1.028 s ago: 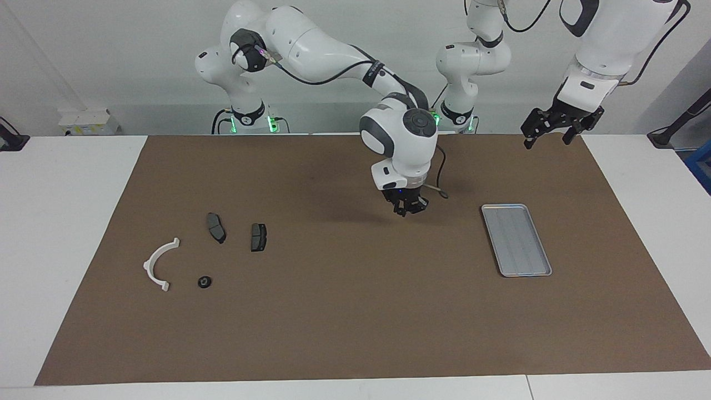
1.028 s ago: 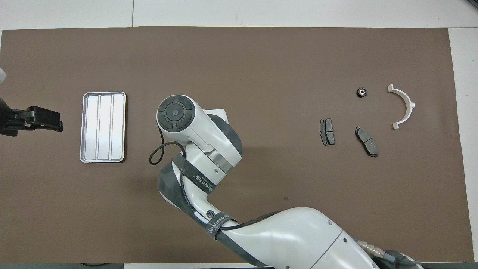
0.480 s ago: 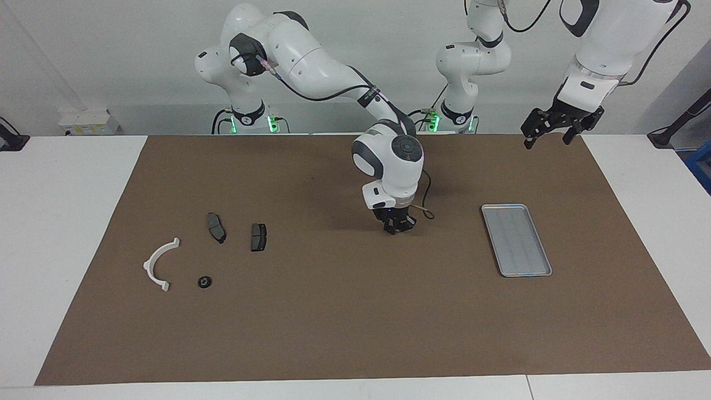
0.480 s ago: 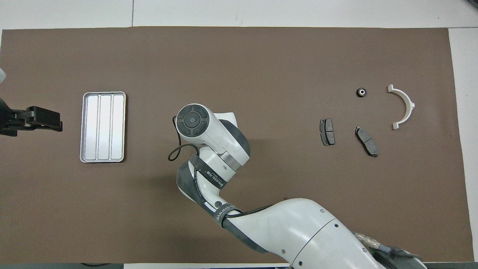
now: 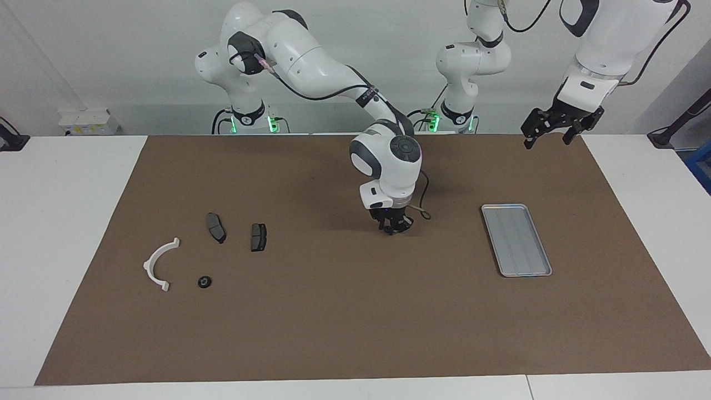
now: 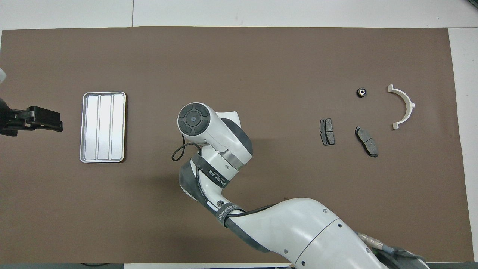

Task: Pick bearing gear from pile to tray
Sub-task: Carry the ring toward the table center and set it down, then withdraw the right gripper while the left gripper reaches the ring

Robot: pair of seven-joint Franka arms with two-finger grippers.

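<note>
The pile lies on the brown mat toward the right arm's end: a white half-ring (image 5: 160,263) (image 6: 403,106), two dark brake-pad plates (image 5: 216,227) (image 5: 258,236) (image 6: 327,131) (image 6: 366,140), and one black round piece (image 5: 204,282) (image 6: 361,92). A second round piece is out of view. The silver tray (image 5: 516,239) (image 6: 103,127) lies empty toward the left arm's end. My right gripper (image 5: 394,226) hangs low over bare mat between pile and tray; in the overhead view its own wrist hides it. My left gripper (image 5: 547,133) (image 6: 37,118) waits open, raised over the mat's end beside the tray.
The brown mat (image 5: 355,311) covers most of the white table. The right arm's forearm and a loose cable loop (image 6: 179,153) hang over the middle of the mat. A small white box (image 5: 89,121) stands past the table's corner by the right arm's base.
My right gripper has moved down toward the mat and a little away from the tray, toward the pile's end. The left arm, the pile and the tray have not moved.
</note>
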